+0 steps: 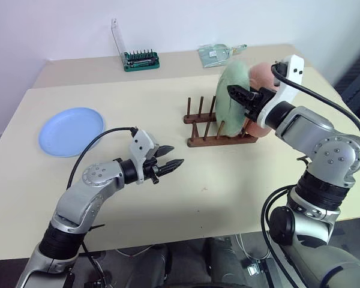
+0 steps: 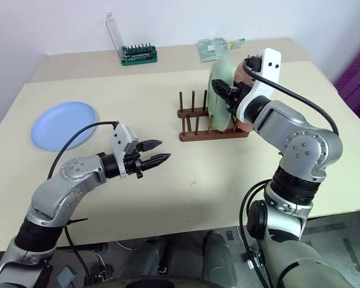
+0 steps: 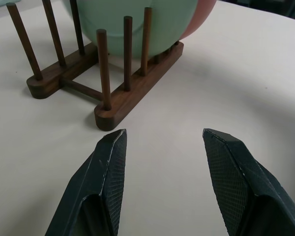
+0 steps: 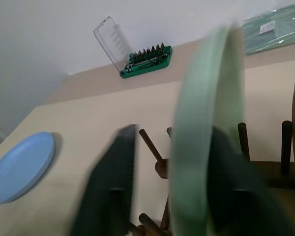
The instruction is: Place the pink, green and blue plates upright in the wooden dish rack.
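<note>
The rack (image 1: 221, 127) stands mid-table (image 1: 228, 192); I place everything by it. My right gripper (image 1: 243, 98) is at its far-right end, level with the top of the green plate (image 1: 231, 99), which stands upright between the pegs; my fingers straddle the plate's rim, one on each side, spread apart with a gap to the plate on one side, so the plate looks released, though blur in the wrist view keeps me from telling whether the other finger touches it; the pink plate (image 1: 263, 81) stands upright just behind the green one, at the rack's right end. My left gripper (image 1: 168, 163) hovers over bare table in front and to the left of the rack, well apart from it, pointing toward it, jaws parted and gripping nothing. The blue plate (image 1: 71, 131) lies flat, far to the left of the rack, near the table's left edge. Count: three plates, two in the rack and one on the table; one rack; beyond it, one green bit holder (image 1: 141, 59) with its clear lid up, and one green packet (image 1: 219, 54).
</note>
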You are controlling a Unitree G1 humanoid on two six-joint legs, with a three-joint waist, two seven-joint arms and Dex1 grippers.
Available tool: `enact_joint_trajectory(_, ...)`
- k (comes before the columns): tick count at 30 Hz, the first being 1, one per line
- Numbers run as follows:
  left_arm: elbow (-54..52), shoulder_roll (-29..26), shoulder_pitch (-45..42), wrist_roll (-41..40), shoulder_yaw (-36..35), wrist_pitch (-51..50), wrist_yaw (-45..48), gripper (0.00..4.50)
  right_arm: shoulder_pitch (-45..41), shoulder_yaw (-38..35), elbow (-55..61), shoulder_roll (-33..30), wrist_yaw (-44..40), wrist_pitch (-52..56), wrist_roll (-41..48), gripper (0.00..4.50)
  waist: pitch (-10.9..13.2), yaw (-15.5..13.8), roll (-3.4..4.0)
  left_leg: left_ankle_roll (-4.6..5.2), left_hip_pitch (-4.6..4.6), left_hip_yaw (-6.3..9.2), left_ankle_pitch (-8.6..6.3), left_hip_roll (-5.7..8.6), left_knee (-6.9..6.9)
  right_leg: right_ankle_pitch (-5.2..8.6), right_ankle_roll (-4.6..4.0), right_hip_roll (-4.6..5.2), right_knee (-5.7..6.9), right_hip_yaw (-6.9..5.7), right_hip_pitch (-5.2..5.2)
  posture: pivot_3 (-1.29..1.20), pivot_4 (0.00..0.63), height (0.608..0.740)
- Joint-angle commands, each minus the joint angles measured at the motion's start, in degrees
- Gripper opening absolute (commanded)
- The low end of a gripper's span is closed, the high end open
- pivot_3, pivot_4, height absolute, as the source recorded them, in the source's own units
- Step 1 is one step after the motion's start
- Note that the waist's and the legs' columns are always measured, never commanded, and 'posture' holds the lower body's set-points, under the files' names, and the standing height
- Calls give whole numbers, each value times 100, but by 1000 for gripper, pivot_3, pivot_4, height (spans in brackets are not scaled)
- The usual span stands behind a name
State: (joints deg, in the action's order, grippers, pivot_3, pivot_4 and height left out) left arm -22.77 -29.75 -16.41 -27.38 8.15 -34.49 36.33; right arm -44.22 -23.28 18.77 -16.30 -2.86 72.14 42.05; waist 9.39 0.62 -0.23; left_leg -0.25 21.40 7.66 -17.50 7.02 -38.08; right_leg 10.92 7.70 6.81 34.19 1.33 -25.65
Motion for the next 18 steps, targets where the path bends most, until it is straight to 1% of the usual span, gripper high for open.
enact_joint_trajectory(1,-218,12,-88,25,-121,26,-15,2511,1,464,313,-536,-311,-513,-335,3571,0,-6,0,0,0,0,0,0,0,0,0,0,0,0,0,0,150,735)
enact_joint_trajectory(4,-154,86,-146,65,-188,72,-93,2511,112,1307,643,-1469,-907,-1299,-1001,3571,0,1,0,2,0,-2,-1,1,0,0,1,0,-2,0,0,0,150,735)
enact_joint_trajectory(6,-74,190,-212,103,-307,165,-209,2511,172,1670,771,-1965,-1286,-1766,-1334,3571,1,-1,-1,3,0,-4,-2,1,0,1,1,0,-2,-1,0,0,150,735)
enact_joint_trajectory(8,101,447,-359,-79,-745,198,-518,2511,227,1873,888,-2443,-1767,-2451,-1673,3571,1,-3,-1,3,0,-5,-1,0,-2,0,3,0,-5,-3,3,0,150,735)
enact_joint_trajectory(9,328,666,-537,-132,-1155,71,-1023,2511,229,2007,945,-2724,-2049,-2954,-1948,3571,2,-5,-5,3,0,-6,-1,0,-3,0,3,0,-4,-3,3,0,150,735)
enact_joint_trajectory(10,571,836,-701,-43,-1538,45,-1555,3013,218,2095,977,-2896,-2255,-3317,-2127,3626,2,-8,-4,2,-1,-4,-1,-1,-5,0,3,0,-7,-7,8,0,150,735)
enact_joint_trajectory(11,740,945,-817,52,-1763,29,-1911,3261,212,2146,953,-2978,-2381,-3565,-2239,3626,2,-10,-11,2,-2,-5,-1,0,-7,0,4,0,-6,-6,8,0,150,735)
enact_joint_trajectory(12,1012,1078,-1022,204,-2255,55,-2633,3728,170,2197,919,-2980,-2453,-3771,-2321,3626,1,0,-13,1,-3,-1,-1,-2,-7,0,4,-1,-6,-10,10,0,150,735)
enact_joint_trajectory(13,1179,1157,-1157,310,-2556,86,-3091,4168,149,2213,868,-2945,-2494,-3897,-2366,3626,1,15,-13,0,-6,-2,-1,-4,-8,0,4,-2,-7,-11,12,0,150,735)
enact_joint_trajectory(14,1365,1186,-1298,498,-2903,25,-3683,4429,148,2262,859,-2891,-2561,-3999,-2382,3626,1,20,-13,0,-8,-5,-1,-5,-6,0,4,-2,-7,-9,11,0,150,735)
enact_joint_trajectory(16,1684,1065,-1424,1024,-3311,-165,-4629,4429,208,2380,885,-2774,-2708,-4172,-2401,3626,1,17,-13,0,-7,-5,-1,-6,-5,0,4,-2,-7,-8,10,0,150,735)
enact_joint_trajectory(18,1959,1014,-1543,1183,-3819,-398,-5339,4429,280,2478,898,-2628,-2828,-4267,-2373,3626,2,-1,-14,0,-7,-5,-1,-5,-4,0,4,-1,-8,-7,9,0,150,735)
